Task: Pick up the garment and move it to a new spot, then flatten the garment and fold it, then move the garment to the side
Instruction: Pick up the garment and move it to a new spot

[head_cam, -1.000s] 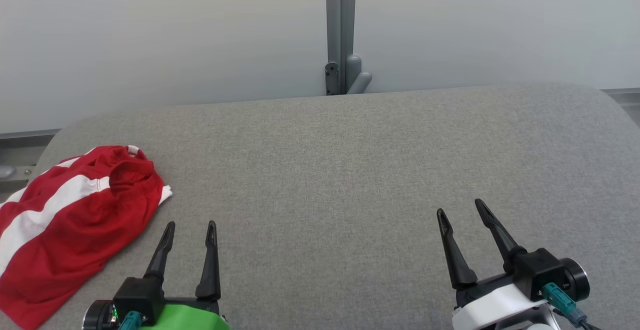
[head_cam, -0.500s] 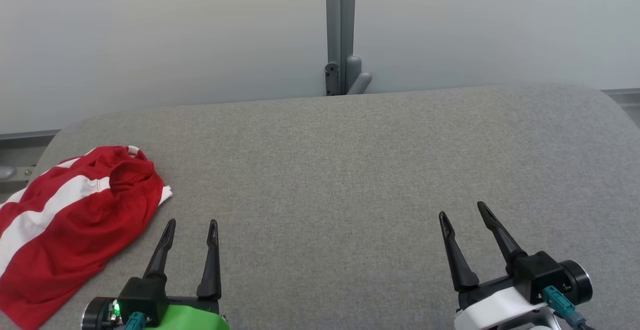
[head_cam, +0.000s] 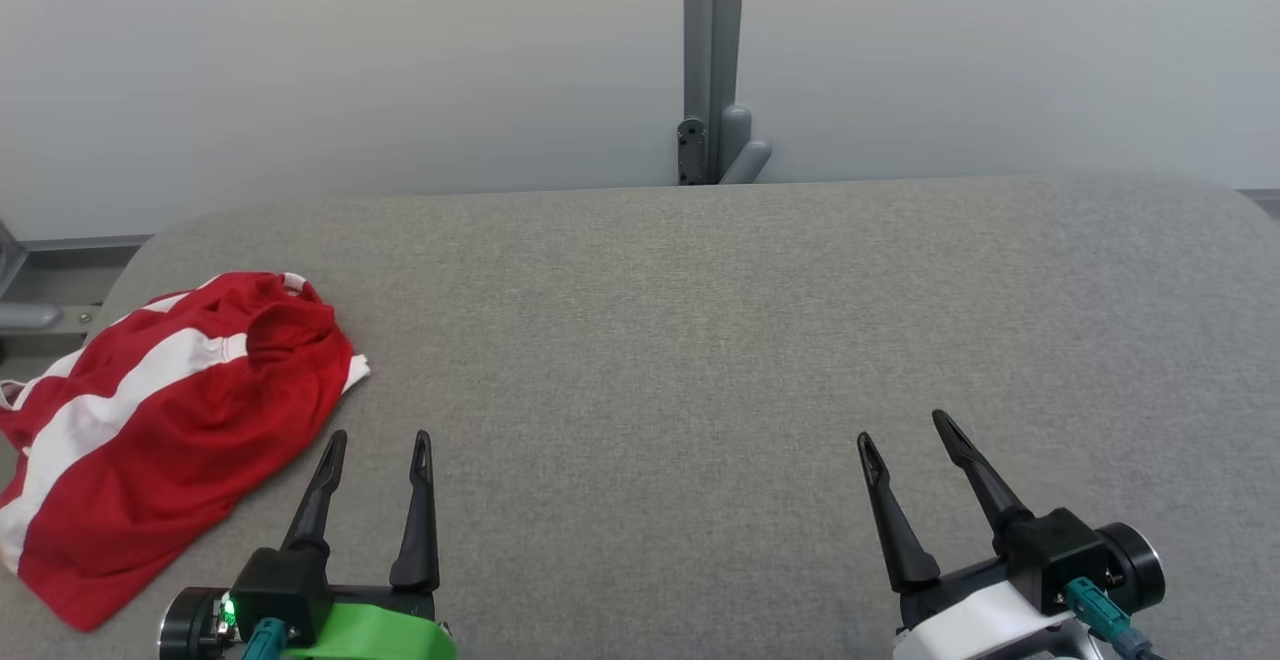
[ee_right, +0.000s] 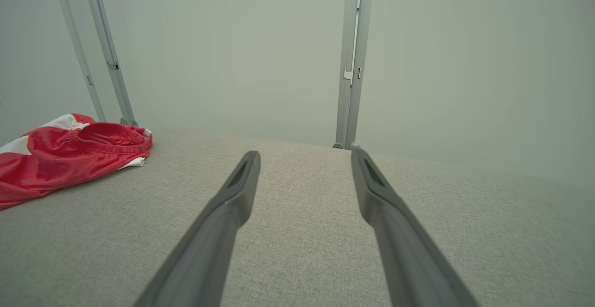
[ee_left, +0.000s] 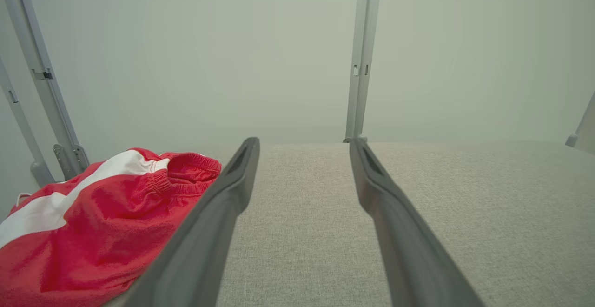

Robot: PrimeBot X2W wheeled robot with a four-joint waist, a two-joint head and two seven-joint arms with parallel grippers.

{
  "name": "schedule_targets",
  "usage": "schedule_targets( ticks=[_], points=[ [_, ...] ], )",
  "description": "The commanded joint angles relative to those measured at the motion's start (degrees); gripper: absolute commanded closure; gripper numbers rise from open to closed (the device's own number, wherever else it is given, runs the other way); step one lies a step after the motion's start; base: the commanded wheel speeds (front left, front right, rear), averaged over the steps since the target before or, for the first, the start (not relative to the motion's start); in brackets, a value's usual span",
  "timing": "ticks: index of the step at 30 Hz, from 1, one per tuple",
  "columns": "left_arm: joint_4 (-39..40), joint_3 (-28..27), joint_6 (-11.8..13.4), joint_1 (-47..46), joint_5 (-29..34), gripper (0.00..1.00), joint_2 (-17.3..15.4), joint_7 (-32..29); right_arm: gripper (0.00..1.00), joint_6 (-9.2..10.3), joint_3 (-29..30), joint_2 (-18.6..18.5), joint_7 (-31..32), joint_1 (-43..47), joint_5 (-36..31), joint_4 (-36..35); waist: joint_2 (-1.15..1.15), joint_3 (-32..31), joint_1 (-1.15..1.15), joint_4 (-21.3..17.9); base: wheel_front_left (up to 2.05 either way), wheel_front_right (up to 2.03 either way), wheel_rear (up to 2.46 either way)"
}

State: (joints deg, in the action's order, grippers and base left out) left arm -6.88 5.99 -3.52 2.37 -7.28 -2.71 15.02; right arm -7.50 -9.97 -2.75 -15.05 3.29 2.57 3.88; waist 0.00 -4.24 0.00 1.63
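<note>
At the bench's (head_cam: 650,340) front left we hold our left gripper (head_cam: 380,437) with its fingers spread and nothing between them. The crumpled red-and-white garment (head_cam: 170,440) lies just to its left, against the bench's left edge. Our right gripper (head_cam: 903,425), likewise spread and empty, hovers well apart near the front right. Since a second ago our head view has swung, so garment and grey post (head_cam: 713,60) appear further right; the garment's crumple looks unchanged.

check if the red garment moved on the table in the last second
No. The garment keeps its place by the left edge of the table. The grey post shifted right in the head view alike, so the camera turned.
</note>
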Motion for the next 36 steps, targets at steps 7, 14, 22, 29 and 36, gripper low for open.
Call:
schedule_targets(
  ticks=[7,14,22,29,36],
  points=[
    [0.4,-0.7,0.5,-0.8,1.6,0.00,-0.3,0.2,0.00,0.02,-2.0,-0.3,-0.2,-0.5,-0.3,0.4,0.00,1.1,0.00,6.5,0.00,0.00,0.00],
    [1.0,-2.0,0.9,-1.1,1.1,0.00,-0.3,0.2,0.00,0.02,-2.5,-0.2,-0.2,-1.4,-0.2,0.5,0.00,1.9,0.00,12.6,0.00,0.00,0.00],
    [1.9,-3.3,1.7,-0.2,0.4,0.00,-0.3,0.2,0.00,0.02,-2.7,-0.2,-0.2,-1.7,-0.3,0.6,0.00,2.5,0.00,18.1,0.00,0.00,0.00],
    [2.1,-4.4,2.4,0.0,-0.2,0.00,-0.3,0.2,0.00,0.02,-2.8,-0.2,-0.2,-1.4,0.0,0.8,0.00,2.3,0.00,19.9,0.00,0.00,0.00],
    [2.6,-4.3,2.8,-0.2,0.4,0.00,-0.3,0.2,0.00,0.02,-2.9,-0.2,-0.2,-0.4,-0.2,0.7,0.00,2.5,0.00,20.3,0.00,0.00,0.00]
  ],
)
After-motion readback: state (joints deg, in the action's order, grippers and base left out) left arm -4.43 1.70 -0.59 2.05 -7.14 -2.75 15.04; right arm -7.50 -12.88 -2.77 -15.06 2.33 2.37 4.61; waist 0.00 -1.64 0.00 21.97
